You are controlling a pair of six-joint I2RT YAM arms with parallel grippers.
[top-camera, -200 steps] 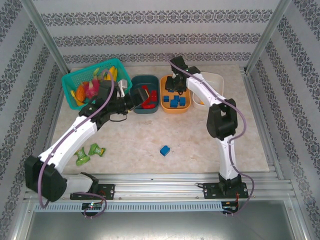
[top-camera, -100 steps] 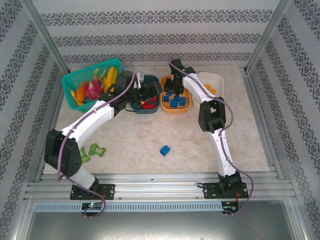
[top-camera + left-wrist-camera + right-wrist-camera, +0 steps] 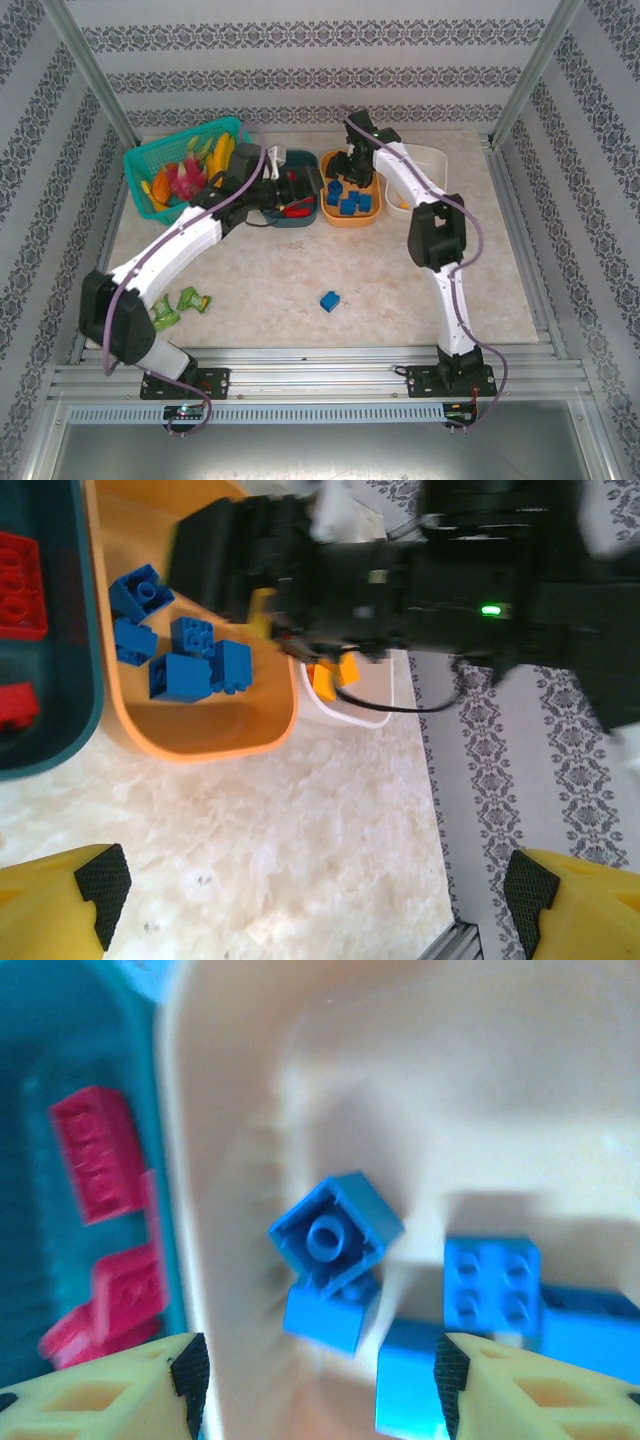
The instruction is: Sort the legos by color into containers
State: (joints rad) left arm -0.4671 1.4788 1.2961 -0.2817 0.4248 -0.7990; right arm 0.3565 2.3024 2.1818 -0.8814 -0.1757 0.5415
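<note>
Tubs: 3, i.e. teal tub (image 3: 295, 222), orange tub (image 3: 350, 222), white tub (image 3: 435, 165). Mesh basket (image 3: 140, 165): 1. Blue bricks (image 3: 180, 675): 5 or 6 in orange tub, plus 1 loose blue brick (image 3: 330, 300) on tabletop (image 3: 260, 290). Red bricks (image 3: 20, 585): at least 3 seen (arm hides some of the teal tub). Orange bricks (image 3: 325, 677): at least 2. Green items (image 3: 193, 298): 2.

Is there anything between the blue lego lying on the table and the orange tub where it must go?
Nothing visible. The blue lego lies alone, and the table from it up to the orange tub is bare.
</note>
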